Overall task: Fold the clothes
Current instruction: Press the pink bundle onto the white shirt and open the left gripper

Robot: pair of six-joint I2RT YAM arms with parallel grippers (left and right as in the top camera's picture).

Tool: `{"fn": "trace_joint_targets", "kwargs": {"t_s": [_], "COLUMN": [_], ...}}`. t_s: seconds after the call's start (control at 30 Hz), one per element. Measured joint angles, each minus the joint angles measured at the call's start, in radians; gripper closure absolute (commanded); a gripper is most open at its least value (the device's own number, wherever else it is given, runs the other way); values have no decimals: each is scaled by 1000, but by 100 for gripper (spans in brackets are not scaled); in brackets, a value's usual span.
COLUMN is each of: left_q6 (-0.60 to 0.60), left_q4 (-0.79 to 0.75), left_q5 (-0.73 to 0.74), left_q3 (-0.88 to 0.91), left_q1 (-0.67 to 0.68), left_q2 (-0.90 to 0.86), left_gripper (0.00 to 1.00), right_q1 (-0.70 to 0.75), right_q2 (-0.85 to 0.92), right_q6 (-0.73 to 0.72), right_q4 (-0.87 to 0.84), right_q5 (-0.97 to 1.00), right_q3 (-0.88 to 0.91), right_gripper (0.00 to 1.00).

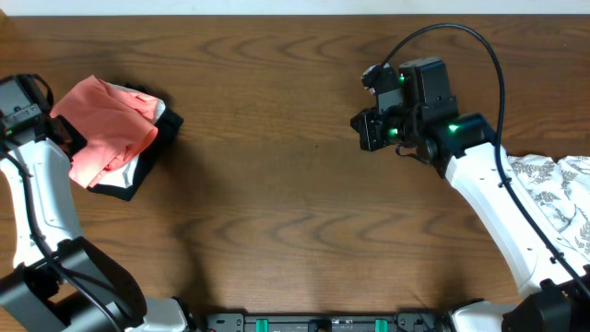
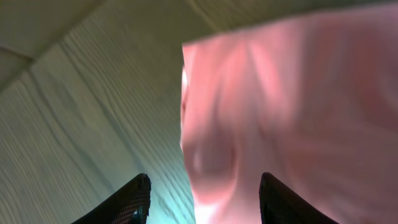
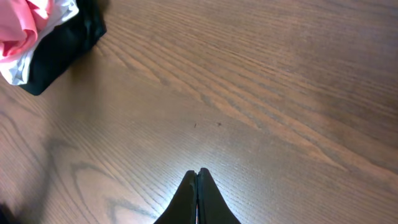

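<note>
The clothes (image 1: 109, 129) lie just before our left gripper (image 2: 204, 183), jaws apart, perhaps touching fabric; our right gripper (image 3: 197, 180), jaws together, stands well apart.

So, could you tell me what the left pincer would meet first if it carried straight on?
Most likely the salmon-pink garment, lying just ahead of the left pincer; depth is unclear.

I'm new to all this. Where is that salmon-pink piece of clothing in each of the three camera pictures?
Overhead: the pink garment lies far left, atop a pile with a black cloth.
Left wrist: the pink garment fills the right half, close up.
Right wrist: the pink garment shows only in the top-left corner.
Shared landmark: the wood-grain table, in all three.
</note>
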State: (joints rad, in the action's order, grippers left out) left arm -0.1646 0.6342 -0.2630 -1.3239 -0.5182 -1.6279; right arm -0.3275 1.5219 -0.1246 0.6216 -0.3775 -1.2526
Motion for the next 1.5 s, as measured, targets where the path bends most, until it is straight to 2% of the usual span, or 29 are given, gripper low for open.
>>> {"fn": "trace_joint_targets", "kwargs": {"t_s": [0.1,0.2,0.3,0.53,0.9,1.17,1.5], "left_q6": [30,77,124,183,196,203,290], "left_q4": [-51,-114,-166,-186,-107,-105,-189], "left_q5": [-45,-114,-185,-240,-295,-314,-317], "left_q3": [0,-1,-1,-3,-5,-10,-17], "left_q1": [3,4,4,14,87,124,157], "left_q2": [22,37,28,-86,-288,-267,-108], "left_gripper": [43,30,26,26,26,25,25], "right_q1": [0,0,0,0,0,0,0], "right_q2": [0,0,0,0,0,0,0], "right_q6": [0,0,0,0,0,0,0], "right_q4": [5,6,13,61,62,58,58], "right_q5": [1,3,5,8,8,8,8], "right_q3": [0,0,0,0,0,0,0], "right_gripper": [98,98,98,98,98,98,98]}}
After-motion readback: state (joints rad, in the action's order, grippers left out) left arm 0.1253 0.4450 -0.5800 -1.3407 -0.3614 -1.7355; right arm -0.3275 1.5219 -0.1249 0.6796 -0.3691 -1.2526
